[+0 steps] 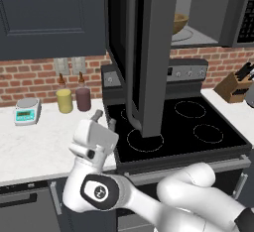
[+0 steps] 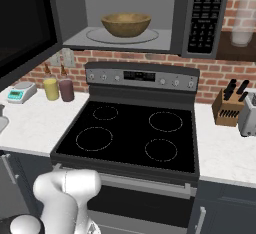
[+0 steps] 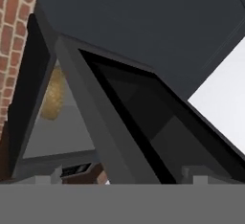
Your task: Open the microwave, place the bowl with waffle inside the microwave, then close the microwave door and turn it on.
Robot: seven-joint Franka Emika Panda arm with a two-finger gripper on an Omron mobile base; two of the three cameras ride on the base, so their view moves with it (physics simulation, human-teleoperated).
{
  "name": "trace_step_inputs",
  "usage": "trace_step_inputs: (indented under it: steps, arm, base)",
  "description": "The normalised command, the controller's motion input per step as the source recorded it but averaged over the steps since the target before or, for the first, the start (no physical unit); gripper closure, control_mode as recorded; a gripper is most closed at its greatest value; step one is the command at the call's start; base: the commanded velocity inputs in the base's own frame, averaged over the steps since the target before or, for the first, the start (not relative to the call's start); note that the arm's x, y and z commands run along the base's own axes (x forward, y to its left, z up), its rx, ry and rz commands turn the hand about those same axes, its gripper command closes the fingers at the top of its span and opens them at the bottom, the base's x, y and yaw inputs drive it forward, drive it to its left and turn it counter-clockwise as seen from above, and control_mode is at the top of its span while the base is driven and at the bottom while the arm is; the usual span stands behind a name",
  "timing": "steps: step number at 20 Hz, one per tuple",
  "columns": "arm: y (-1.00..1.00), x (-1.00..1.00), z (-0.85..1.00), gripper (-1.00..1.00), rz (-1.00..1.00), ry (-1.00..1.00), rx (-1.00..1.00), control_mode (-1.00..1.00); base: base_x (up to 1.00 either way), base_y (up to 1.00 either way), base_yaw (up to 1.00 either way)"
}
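Gripper (image 1: 104, 117): low in the left base view, over the white counter's (image 1: 39, 146) edge beside the stove — fingers spread wide, released, nothing between them.
Gripper fingers: two short light grey tips point up and away, toward the door above them.
Counter items: a yellow bottle (image 1: 64, 98) and a dark red bottle (image 1: 83, 97) stand side by side at about 11 o'clock from the gripper; a small scale (image 1: 27, 111) lies further left, near 10 o'clock.
Stove (image 2: 131, 137): black glass top with four ring marks, just to the gripper's right; steel knob panel at its back.
Microwave door (image 1: 149, 52): swung open, edge-on in the left base view, hanging above the stove at about 1 o'clock from the gripper and apart from it; in the hand view it crosses the frame as a slanted dark panel.
Microwave (image 2: 202, 15): mounted above the stove, cavity open, button panel on the right.
Bowl (image 2: 126, 24): upright on the round glass plate inside the cavity — well apart from the gripper, up at 1 to 2 o'clock beyond the door; whether it holds anything cannot be told.
Knife block (image 2: 228, 107): on the right counter, far right.
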Motion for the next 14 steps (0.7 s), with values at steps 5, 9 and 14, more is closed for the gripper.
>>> trace_step_inputs:
  steps: [5, 9, 14]
  arm:
    - [0.00, -0.18, 0.60, -1.00, -0.09, -0.05, 0.00, -1.00]
    - [0.00, -0.21, 0.63, -1.00, -0.12, -0.01, 0.00, -1.00]
    - [-0.11, -0.27, 0.58, -1.00, -0.13, 0.00, 0.00, -1.00]
  base:
    - [0.00, 0.00, 0.00]
    - [0.00, 0.00, 0.00]
    - [0.00, 0.00, 0.00]
